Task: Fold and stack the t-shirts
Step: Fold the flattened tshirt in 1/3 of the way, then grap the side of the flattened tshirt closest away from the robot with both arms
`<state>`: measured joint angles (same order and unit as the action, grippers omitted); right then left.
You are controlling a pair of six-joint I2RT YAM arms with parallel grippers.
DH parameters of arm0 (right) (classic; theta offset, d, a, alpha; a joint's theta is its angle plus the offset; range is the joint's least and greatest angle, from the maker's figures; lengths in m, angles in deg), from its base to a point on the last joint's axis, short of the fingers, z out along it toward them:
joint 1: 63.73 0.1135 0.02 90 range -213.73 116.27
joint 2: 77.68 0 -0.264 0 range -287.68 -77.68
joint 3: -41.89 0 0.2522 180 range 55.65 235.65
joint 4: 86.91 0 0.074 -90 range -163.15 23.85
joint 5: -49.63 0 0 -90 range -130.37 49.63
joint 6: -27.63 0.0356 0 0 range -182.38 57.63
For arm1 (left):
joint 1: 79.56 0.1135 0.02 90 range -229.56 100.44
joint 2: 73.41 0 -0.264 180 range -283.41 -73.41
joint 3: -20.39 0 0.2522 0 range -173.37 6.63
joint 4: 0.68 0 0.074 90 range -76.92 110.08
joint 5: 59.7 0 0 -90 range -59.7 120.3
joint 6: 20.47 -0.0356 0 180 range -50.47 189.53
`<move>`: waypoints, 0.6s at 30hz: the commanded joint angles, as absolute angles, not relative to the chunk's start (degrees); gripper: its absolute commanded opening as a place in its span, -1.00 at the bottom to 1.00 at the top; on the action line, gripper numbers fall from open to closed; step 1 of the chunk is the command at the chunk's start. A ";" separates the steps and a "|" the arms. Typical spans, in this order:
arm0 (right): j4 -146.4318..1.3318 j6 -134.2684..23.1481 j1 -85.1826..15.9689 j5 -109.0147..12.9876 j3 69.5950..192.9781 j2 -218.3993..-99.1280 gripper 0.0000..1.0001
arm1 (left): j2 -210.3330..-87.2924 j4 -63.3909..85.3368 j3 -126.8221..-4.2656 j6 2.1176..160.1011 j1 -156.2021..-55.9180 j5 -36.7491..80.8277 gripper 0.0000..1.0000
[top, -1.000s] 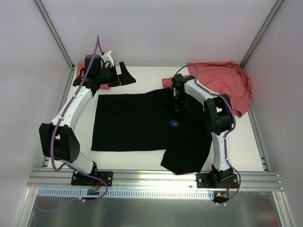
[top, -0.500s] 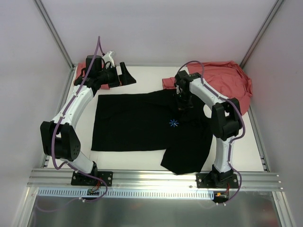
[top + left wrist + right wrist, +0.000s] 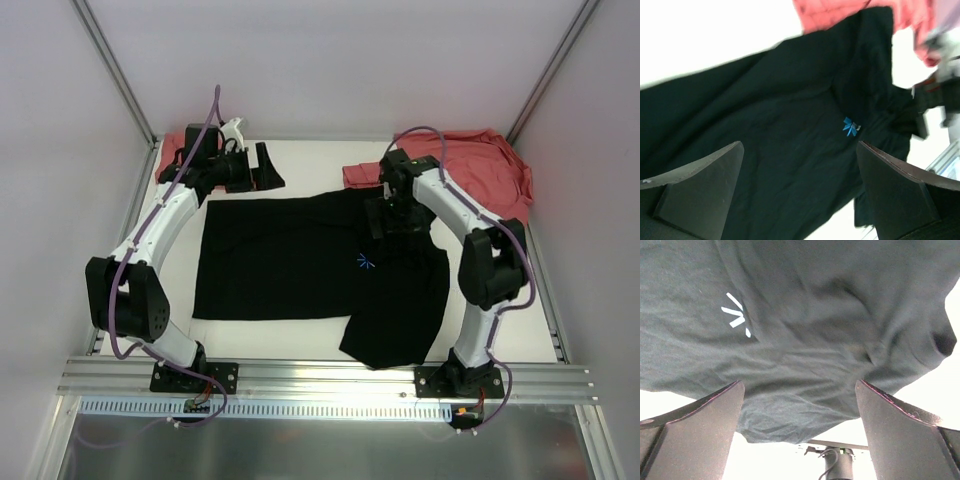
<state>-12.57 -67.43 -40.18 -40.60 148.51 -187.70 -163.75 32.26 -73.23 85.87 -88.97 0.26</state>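
A large black t-shirt (image 3: 290,262) lies spread across the middle of the table, its light-blue starburst mark (image 3: 366,261) facing up and one part hanging toward the front right. My right gripper (image 3: 392,226) hovers open just above its upper right area; in the right wrist view the cloth (image 3: 815,315) lies beyond the gripper (image 3: 800,387), with nothing between the fingers. My left gripper (image 3: 268,166) is open at the back left, clear of the shirt (image 3: 765,130). A salmon-red t-shirt (image 3: 480,165) lies crumpled at the back right. Another salmon-red patch (image 3: 178,145) shows behind the left arm.
White enclosure walls with metal corner posts (image 3: 115,75) close in the table on three sides. An aluminium rail (image 3: 320,380) runs along the near edge and carries both arm bases. The right arm's base (image 3: 837,465) shows below the shirt's hem.
My right gripper was shut on the black shirt and now stands open, with the cloth dropped. Its arm has swung a little to the right. The left arm has barely moved.
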 commanded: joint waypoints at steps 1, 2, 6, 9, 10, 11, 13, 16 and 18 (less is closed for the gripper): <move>-11.97 -66.33 -42.72 -37.38 145.58 -179.03 0.99 | -158.49 36.45 -68.27 82.71 -88.97 3.75 0.97; -13.02 -66.07 -43.34 -38.86 142.95 -176.67 0.99 | -157.79 36.72 -65.21 83.24 -88.79 3.67 0.97; -13.56 -65.80 -45.01 -41.85 140.03 -175.33 0.99 | -156.90 39.51 -59.65 86.66 -88.79 2.09 0.97; -13.12 -65.10 -44.84 -44.94 139.94 -177.35 0.99 | -159.00 43.30 -60.43 90.69 -88.96 3.14 0.97; -13.29 -64.93 -44.75 -45.99 139.94 -177.87 0.99 | -159.97 47.75 -61.39 91.41 -88.96 3.93 0.97; -13.29 -64.84 -44.58 -46.35 139.85 -179.18 0.99 | -161.28 50.75 -64.27 92.02 -89.14 6.72 0.97; -13.47 -65.10 -44.31 -47.31 140.02 -180.77 0.99 | -166.20 59.86 -69.54 90.98 -89.93 9.80 0.97; -13.82 -65.19 -43.87 -48.01 140.90 -184.20 0.99 | -172.71 68.06 -73.26 90.27 -91.60 20.18 0.97; -13.38 -64.93 -43.78 -48.54 142.22 -187.35 0.99 | -178.92 72.03 -78.26 90.45 -92.21 23.86 0.97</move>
